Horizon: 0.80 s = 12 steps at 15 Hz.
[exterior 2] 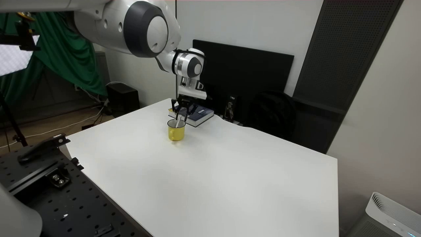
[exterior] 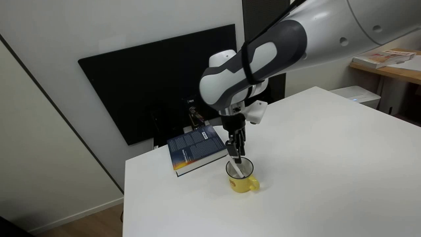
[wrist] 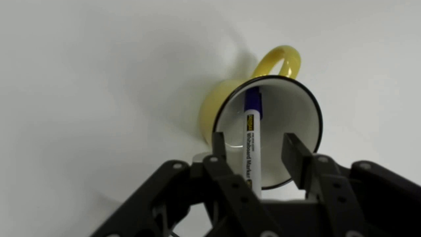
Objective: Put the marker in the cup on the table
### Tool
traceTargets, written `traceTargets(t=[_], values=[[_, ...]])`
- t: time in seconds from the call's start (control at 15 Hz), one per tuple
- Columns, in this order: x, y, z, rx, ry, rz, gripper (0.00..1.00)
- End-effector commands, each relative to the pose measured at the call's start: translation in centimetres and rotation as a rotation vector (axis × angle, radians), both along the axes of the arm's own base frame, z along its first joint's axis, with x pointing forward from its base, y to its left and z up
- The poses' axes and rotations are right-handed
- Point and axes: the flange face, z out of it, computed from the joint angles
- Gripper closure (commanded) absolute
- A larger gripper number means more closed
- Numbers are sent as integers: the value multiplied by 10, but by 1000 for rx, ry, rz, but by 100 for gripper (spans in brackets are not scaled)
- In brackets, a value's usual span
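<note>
You are hovering the gripper (wrist: 255,148) over the mouth of the yellow cup (exterior: 240,187) on the white table (exterior: 329,158), its fingers standing wide apart on either side of the marker (wrist: 252,141). The marker is leaning inside the cup, blue end down, upper end rising past the rim, while a book (exterior: 197,148) is lying nearby.

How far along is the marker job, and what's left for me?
Done: the marker leans inside the cup, blue end down, and the cup stands upright on the table.
In hand: nothing appears held; the gripper is open, with gaps either side of the marker in the wrist view.
Left: probably just raising the gripper clear, carefully, since the fingers flank the marker there.
</note>
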Motion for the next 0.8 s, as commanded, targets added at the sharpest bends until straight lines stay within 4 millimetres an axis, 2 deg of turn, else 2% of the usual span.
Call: traceTargets(t=[0.0,0.07,0.13,0.2,0.27,0.33,0.47,0.6,0.73], values=[[5,-6,5,-33,-3,-38,19],[5,-7,5,-34,-4,-39,13],[6,-7,4,-33,-12,-37,55],[6,-6,4,-32,-15,-21,51],[6,-5,3,-34,-24,-4,38],[6,-3,3,-27,-32,5,12],[6,3,2,-16,-56,12,12],[5,12,3,-11,-81,21,2],[4,20,2,-4,-103,32,0]])
